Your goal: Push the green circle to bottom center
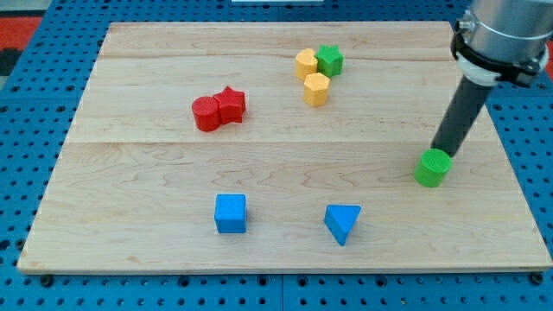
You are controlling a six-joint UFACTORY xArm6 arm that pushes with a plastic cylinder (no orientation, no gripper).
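**A:** ok so where's my tip point(441, 154) sitting right now?

**B:** right at the upper edge of the small green round block point(433, 168), on the side facing the view's top. Looks like it's touching or as good as touching, can't swear to which. The dark rod slants up from there toward the view's top right, into the silver arm housing.

**A:** and the hand? spread, pinching anything?

**B:** there's no hand to speak of, just the straight rod, so nothing is spread or pinched.

**A:** which way does the green one point?

**B:** it doesn't really. It's a short cylinder standing upright with its flat round face up, so no long axis along the counter. It sits at the view's right side, roughly mid height, near the right edge of the pale wooden counter point(155, 164).

**A:** what else is around?

**B:** nearest is a blue triangular block point(343, 223) toward the bottom centre, then a blue square cube point(231, 213) further left, both well apart from the green one. Up top there's a tight cluster: a yellow heart block and a yellow hexagon block point(307, 63) point(316, 89) with a green star block point(329, 60) touching the upper one. Left of centre, a red round block point(206, 113) is pressed against a red star block point(231, 103).
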